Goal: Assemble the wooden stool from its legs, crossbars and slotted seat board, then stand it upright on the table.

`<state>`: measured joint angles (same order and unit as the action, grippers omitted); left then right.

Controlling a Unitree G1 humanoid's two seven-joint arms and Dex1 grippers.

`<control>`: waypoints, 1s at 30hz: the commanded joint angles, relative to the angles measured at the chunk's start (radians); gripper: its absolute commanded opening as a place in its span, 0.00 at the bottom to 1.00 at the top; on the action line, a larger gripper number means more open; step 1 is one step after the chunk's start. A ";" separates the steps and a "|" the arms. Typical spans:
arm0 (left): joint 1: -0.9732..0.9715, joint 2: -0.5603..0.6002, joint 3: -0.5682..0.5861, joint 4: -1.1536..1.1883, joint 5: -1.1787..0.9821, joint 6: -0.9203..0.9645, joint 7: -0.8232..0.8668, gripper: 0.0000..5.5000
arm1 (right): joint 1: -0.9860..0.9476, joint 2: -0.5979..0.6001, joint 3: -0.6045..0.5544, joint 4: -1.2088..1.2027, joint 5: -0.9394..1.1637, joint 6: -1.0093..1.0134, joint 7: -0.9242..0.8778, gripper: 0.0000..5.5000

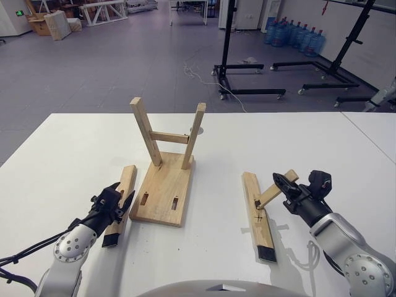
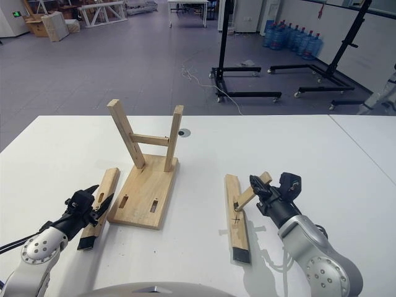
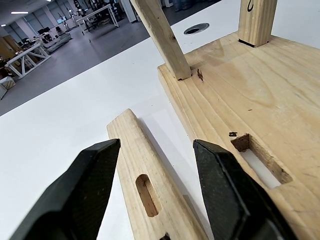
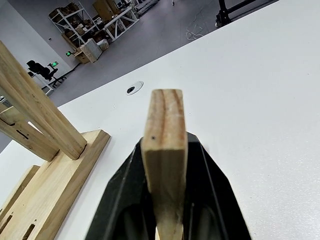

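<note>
The slotted seat board (image 1: 162,189) lies flat mid-table with two legs (image 1: 146,131) standing in its far slots, a crossbar (image 1: 169,137) joining them. A loose leg (image 1: 125,189) lies left of the board. My left gripper (image 1: 114,201) is open, one finger (image 3: 75,200) on each side of that leg (image 3: 145,192) near its slot. A second loose leg (image 1: 257,213) lies to the right. My right gripper (image 1: 286,185) is shut on a short crossbar (image 4: 164,120), which slants down with its lower end at this leg's slot (image 1: 257,203).
A white table (image 1: 74,154) carries everything, with a round cable hole (image 2: 184,132) behind the board. A second table (image 1: 377,130) adjoins at the right. Black wheeled stands (image 1: 247,68) are on the floor beyond the far edge.
</note>
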<state>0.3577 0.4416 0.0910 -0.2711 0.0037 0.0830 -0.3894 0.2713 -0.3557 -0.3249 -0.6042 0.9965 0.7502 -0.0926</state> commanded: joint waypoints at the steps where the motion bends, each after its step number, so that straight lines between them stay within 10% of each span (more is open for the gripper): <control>1: -0.001 0.003 -0.009 -0.013 0.013 0.003 0.002 0.48 | -0.007 -0.002 0.011 -0.007 -0.048 0.019 -0.042 0.07; 14: -0.056 0.003 -0.028 0.016 0.027 -0.002 0.005 0.48 | -0.023 -0.059 0.298 0.157 -0.497 -0.296 0.244 0.07; 25: -0.124 0.005 -0.037 0.086 0.026 -0.029 0.000 0.48 | -0.158 -0.008 0.295 0.366 -0.598 -0.411 0.335 0.07; 30: -0.119 -0.001 -0.035 0.102 0.026 -0.042 0.011 0.48 | -0.157 -0.016 0.296 0.325 -0.548 -0.295 0.389 0.25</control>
<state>0.2417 0.4415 0.0569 -0.1832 0.0193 0.0507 -0.3844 0.1218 -0.3707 -0.0203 -0.2495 0.4209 0.4043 0.2845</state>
